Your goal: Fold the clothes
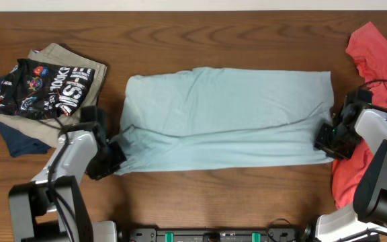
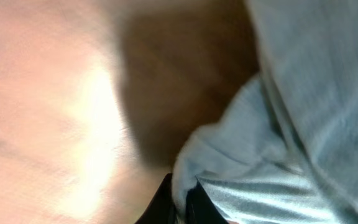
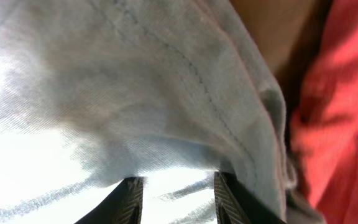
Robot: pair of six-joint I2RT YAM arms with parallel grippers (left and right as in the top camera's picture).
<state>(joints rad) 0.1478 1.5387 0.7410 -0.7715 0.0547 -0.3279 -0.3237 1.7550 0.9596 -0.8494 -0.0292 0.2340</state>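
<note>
Pale blue cotton, the shirt (image 1: 227, 117) lies across the middle of the surface (image 1: 213, 33) as a long band, apparently doubled over once, with a soft ridge running along its length. My left fingers (image 2: 199, 210) are pinched together on its near-left corner, a bunched lip of fabric caught between them. My right fingers (image 3: 129, 199) stand apart at the near-right edge, cloth showing between them and nothing clamped.

I judge the step in hand to be securing both near corners so the band can be carried over. To do it well, I should close the right side on every layer at the hem, not just the top one, and match the left side's height before lifting, so the edge stays straight and the ridge doesn't turn into a diagonal crease.

Just beside my right arm, a red garment (image 1: 375, 54) touches or nearly touches the shirt's end; I must not snag it. Well off to the left sits a stack: a black printed garment (image 1: 42, 91) on khaki and navy pieces.
</note>
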